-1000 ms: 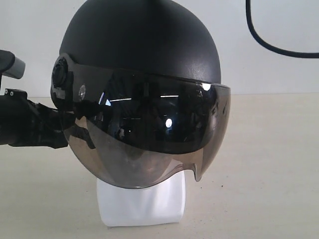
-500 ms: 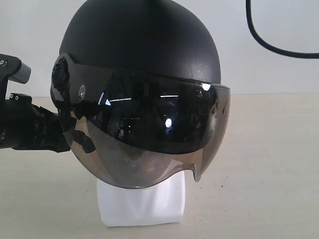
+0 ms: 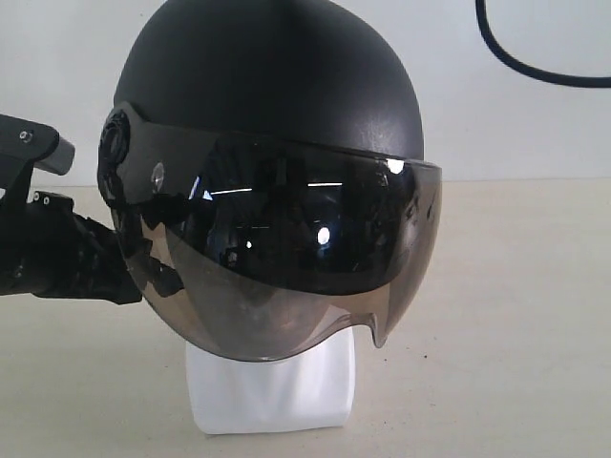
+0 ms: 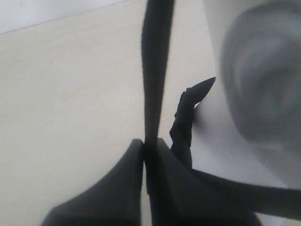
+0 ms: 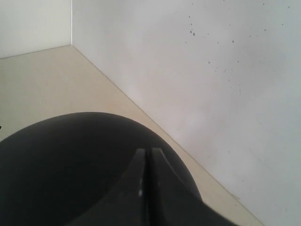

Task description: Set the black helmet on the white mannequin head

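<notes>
The black helmet (image 3: pixel 267 86) sits over the white mannequin head, whose squarish base (image 3: pixel 272 386) shows under the smoky visor (image 3: pixel 286 248). The face is only a dim shape behind the visor. My left gripper (image 3: pixel 134 269) is at the helmet's lower left rim. In the left wrist view it (image 4: pixel 149 140) is shut on a thin black strap of the helmet (image 4: pixel 157 70), with the mannequin head (image 4: pixel 263 80) beside it. My right gripper (image 5: pixel 146 151) is shut over the helmet's dome (image 5: pixel 70 165), nothing between its fingers.
The head stands on a beige table (image 3: pixel 516 315) in front of a white wall (image 3: pixel 535 143). A black cable (image 3: pixel 535 76) loops at the upper right. A loose black strap end (image 4: pixel 193 106) hangs next to the left fingers.
My left arm has pushed a little to the right, further in under the helmet's left rim. The cable at the upper right has shifted slightly upward. The helmet has stayed in place.
</notes>
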### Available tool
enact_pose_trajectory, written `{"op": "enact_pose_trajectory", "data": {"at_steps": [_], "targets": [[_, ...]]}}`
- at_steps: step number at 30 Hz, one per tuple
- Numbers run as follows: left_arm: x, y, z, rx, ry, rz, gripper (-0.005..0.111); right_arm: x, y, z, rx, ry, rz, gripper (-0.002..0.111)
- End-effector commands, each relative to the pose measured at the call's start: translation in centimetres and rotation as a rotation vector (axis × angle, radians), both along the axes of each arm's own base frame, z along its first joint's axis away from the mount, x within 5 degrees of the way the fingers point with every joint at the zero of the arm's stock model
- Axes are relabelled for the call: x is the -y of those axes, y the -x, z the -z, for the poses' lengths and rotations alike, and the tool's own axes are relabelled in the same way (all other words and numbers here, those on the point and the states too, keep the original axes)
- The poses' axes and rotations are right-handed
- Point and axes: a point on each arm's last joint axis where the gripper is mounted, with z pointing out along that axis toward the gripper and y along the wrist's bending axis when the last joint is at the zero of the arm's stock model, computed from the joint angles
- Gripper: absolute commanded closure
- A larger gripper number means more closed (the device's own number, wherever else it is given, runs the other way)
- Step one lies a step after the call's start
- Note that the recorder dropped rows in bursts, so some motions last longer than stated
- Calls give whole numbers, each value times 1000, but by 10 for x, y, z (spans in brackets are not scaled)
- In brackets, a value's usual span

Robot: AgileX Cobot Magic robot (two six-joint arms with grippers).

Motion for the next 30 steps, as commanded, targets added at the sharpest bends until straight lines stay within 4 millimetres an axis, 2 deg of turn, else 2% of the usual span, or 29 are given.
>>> {"op": "enact_pose_trajectory", "data": {"at_steps": [1, 19, 30], "targets": [[3, -3, 11, -37, -18, 13, 102, 3, 2, -4, 29, 20, 6, 108], [3, -3, 11, -30, -31, 30, 102, 7, 0, 0, 7, 64, 45, 108], [-5, 9, 32, -91, -73, -12, 102, 7, 0, 0, 7, 64, 45, 108]]}}
